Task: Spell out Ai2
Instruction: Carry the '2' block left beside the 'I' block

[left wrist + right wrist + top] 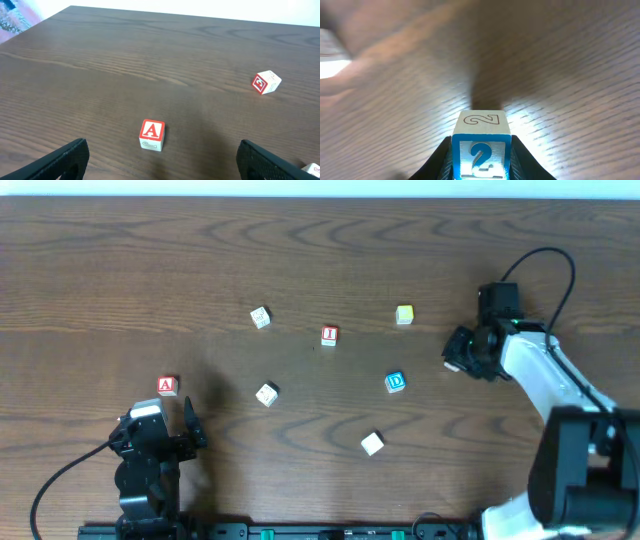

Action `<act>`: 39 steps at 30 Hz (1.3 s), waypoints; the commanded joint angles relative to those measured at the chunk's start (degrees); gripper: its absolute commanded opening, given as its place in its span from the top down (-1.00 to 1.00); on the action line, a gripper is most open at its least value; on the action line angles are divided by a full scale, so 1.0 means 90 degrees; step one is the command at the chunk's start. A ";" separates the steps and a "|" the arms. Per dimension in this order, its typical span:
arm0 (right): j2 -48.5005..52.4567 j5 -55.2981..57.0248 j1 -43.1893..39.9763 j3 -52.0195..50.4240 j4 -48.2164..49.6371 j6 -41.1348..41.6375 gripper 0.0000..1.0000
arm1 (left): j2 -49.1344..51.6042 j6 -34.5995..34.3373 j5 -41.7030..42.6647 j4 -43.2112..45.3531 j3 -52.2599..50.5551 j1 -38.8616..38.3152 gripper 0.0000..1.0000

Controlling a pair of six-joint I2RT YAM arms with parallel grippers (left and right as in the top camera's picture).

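The red-edged A cube (167, 386) stands on the wood table at the left, its "A" face up (151, 134). My left gripper (160, 417) sits just behind it, wide open, and the cube lies ahead of the two black fingers (162, 167), apart from both. The red-edged I cube (329, 335) rests near the table's middle. At the right, my right gripper (456, 361) is shut on the blue-edged 2 cube (481, 150), with a finger pressed against each side (481, 162). From overhead that cube is mostly hidden by the gripper.
A blue D cube (396, 382), a yellow cube (404, 314) and pale cubes (260, 317), (267, 393), (372, 443) lie scattered mid-table. One pale cube shows a red-framed side (265, 82). The right arm's links fill the lower right corner.
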 commanded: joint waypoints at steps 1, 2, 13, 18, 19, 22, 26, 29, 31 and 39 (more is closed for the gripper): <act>-0.0627 -0.0158 0.0236 0.0270 0.0000 -0.0163 0.97 | -0.0036 -0.0092 -0.0017 -0.0024 -0.0134 0.0007 -0.91; -0.0733 -0.0131 0.0340 0.0355 -0.0007 -0.0158 0.97 | -0.0036 -0.0092 -0.0017 -0.0024 -0.0134 0.0007 -0.91; -0.0233 0.0571 0.2067 0.2441 -0.0884 -0.0119 0.97 | -0.0036 -0.0092 -0.0019 -0.0024 -0.0134 0.0007 -0.91; 0.0826 0.0299 0.2533 0.2951 -0.1105 0.0068 0.97 | -0.0036 -0.0092 -0.0019 -0.0024 -0.0134 0.0007 -0.90; 0.0993 0.0255 0.2603 0.3014 -0.1120 0.0092 0.97 | -0.0036 -0.0092 -0.0017 -0.0024 -0.0134 0.0007 -0.90; 0.1554 0.0214 0.2871 0.3291 -0.1134 0.0189 0.97 | -0.0036 -0.0092 -0.0017 -0.0024 -0.0134 0.0007 -0.91; 0.2016 0.0216 0.3130 0.3614 -0.1154 0.0189 0.97 | -0.0036 -0.0092 -0.0017 -0.0024 -0.0134 0.0007 -0.91; 0.2132 0.0219 0.3179 0.3638 -0.1154 0.0245 0.97 | -0.0036 -0.0092 -0.0017 -0.0024 -0.0134 0.0007 -0.91; 0.2191 0.0223 0.3184 0.3638 -0.1180 0.0257 0.97 | -0.0036 -0.0092 -0.0017 -0.0024 -0.0134 0.0007 -0.90; 0.2244 0.0338 0.3225 0.3638 -0.1260 0.0255 0.97 | -0.0036 -0.0092 -0.0017 -0.0024 -0.0134 0.0007 -0.91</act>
